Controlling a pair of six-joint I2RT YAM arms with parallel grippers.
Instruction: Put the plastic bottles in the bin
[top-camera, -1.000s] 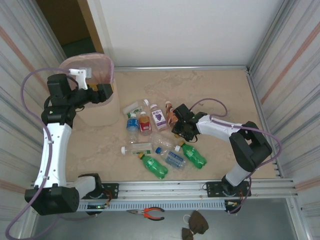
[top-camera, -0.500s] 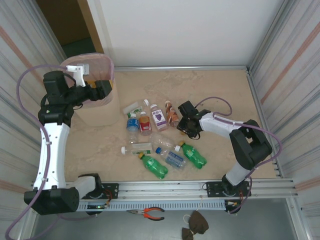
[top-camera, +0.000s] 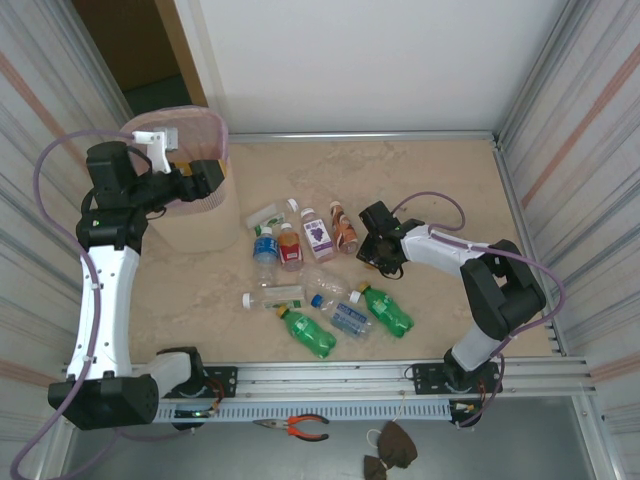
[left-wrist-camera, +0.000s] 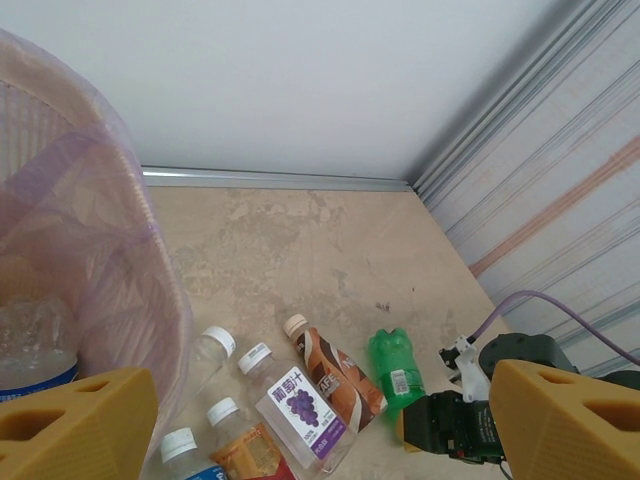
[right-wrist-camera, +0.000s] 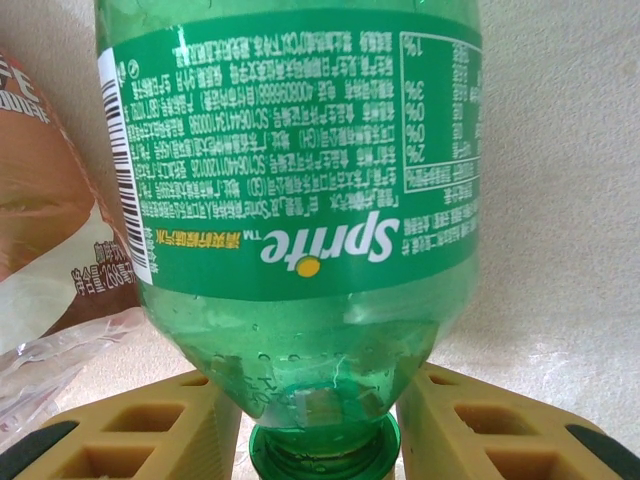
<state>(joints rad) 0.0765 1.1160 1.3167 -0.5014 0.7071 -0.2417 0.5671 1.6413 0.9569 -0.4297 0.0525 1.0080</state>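
My right gripper (right-wrist-camera: 315, 420) is closing on a green Sprite bottle (right-wrist-camera: 300, 200), its yellow fingers (right-wrist-camera: 150, 425) on either side of the neck near the green cap. The bottle lies on the table beside a brown coffee bottle (left-wrist-camera: 335, 370); the left wrist view shows the green bottle (left-wrist-camera: 398, 365) too. My left gripper (top-camera: 208, 186) hangs open over the pink mesh bin (top-camera: 190, 232) at the back left, nothing between its fingers (left-wrist-camera: 70, 425). A clear blue-labelled bottle (left-wrist-camera: 30, 350) lies inside the bin (left-wrist-camera: 60, 200). Several more plastic bottles (top-camera: 300, 270) are scattered mid-table.
Two green bottles (top-camera: 308, 332) (top-camera: 388, 310) and a clear one (top-camera: 275, 297) lie near the front rail (top-camera: 340, 372). Corrugated walls close in both sides. Pliers (top-camera: 300, 427) lie below the rail. Bare tabletop lies at the back right (top-camera: 430, 170).
My right gripper has slid a little to the right and narrowed its jaws onto the green bottle's neck. The left arm shifted slightly left over the bin.
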